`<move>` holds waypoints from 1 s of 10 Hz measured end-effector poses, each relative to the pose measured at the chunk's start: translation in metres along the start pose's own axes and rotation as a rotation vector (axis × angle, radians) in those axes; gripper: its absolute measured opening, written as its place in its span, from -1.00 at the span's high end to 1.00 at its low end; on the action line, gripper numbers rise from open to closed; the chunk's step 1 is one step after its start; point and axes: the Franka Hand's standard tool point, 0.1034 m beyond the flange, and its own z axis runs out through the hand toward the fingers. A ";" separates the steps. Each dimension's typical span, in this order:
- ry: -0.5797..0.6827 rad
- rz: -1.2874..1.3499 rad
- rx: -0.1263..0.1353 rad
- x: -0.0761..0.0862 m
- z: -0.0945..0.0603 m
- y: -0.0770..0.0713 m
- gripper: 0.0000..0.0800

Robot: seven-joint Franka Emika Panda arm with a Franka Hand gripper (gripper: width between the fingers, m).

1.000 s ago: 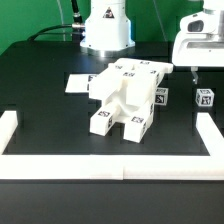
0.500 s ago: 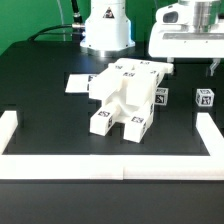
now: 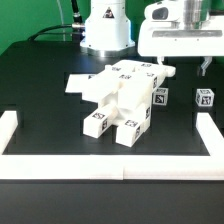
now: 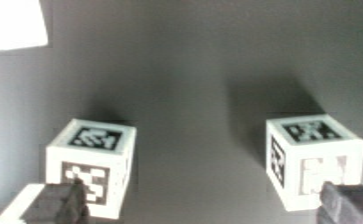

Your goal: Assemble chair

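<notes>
A partly built white chair (image 3: pixel 122 98) lies near the middle of a black table (image 3: pixel 40 110). To the exterior view's right of it stand 2 small tagged blocks: the near block (image 3: pixel 161 97) just beside the chair and the far block (image 3: pixel 205 98) further out. The gripper (image 4: pixel 204 203) hangs above this pair, spread wide and holding nothing. In the wrist view each fingertip (image 4: pixel 53 203) lines up with 1 block, so the gripper is centred on the gap between them. Taking either block likely calls for a sideways shift first.
</notes>
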 end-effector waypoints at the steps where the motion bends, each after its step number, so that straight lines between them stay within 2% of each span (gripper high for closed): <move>1: -0.003 0.000 -0.002 -0.001 0.001 0.001 -0.62; 3: -0.003 -0.002 -0.002 -0.001 0.001 0.001 -0.62; 8: -0.017 -0.074 -0.029 0.011 0.009 0.047 -0.62; 10: -0.020 -0.085 -0.030 0.023 0.006 0.054 -0.62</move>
